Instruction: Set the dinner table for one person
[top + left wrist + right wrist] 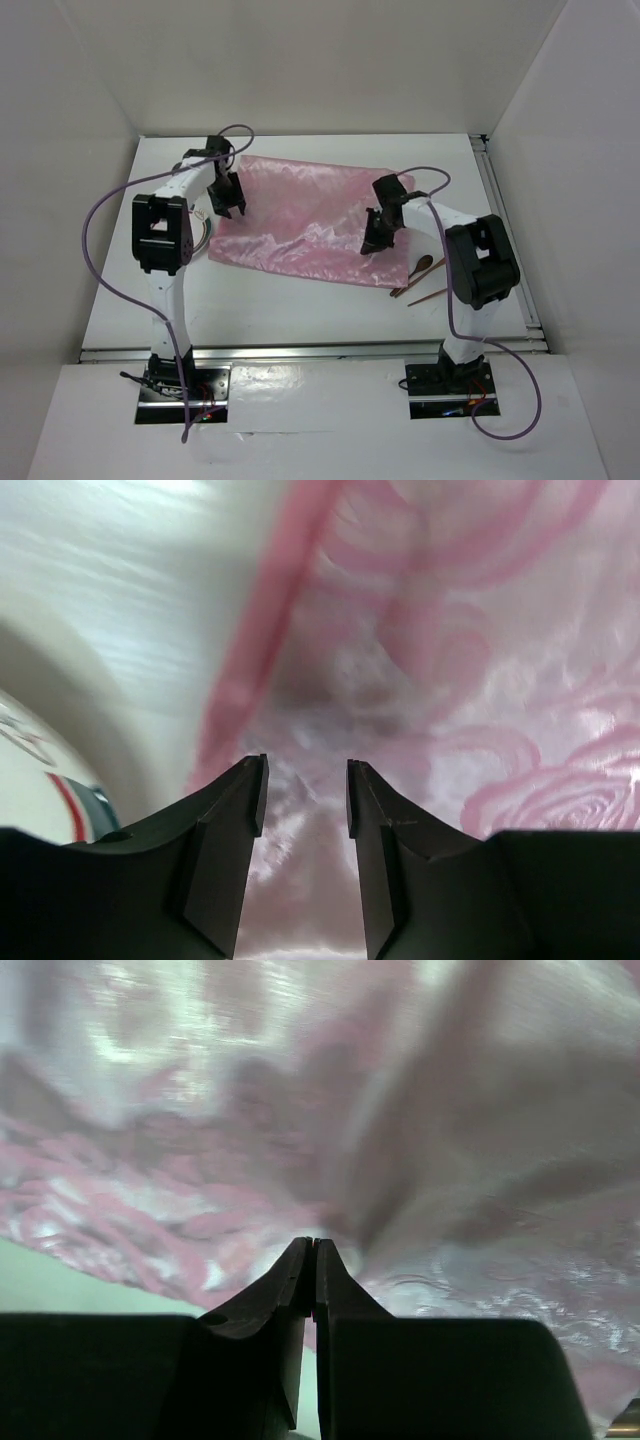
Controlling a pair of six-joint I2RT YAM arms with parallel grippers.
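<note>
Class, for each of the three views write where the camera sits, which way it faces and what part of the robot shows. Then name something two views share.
Top external: high at the near side, facing down on the table and cloth; both arms show.
Left wrist: on the left arm, facing down at the cloth edge; left gripper open.
Right wrist: close over the cloth; right gripper shut on a fold.
Shared: the cloth, in all.

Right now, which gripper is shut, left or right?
The right gripper: its fingertips meet, pinching a fold of the pink cloth. The left gripper shows a clear gap between its fingers, open over the cloth.
</note>
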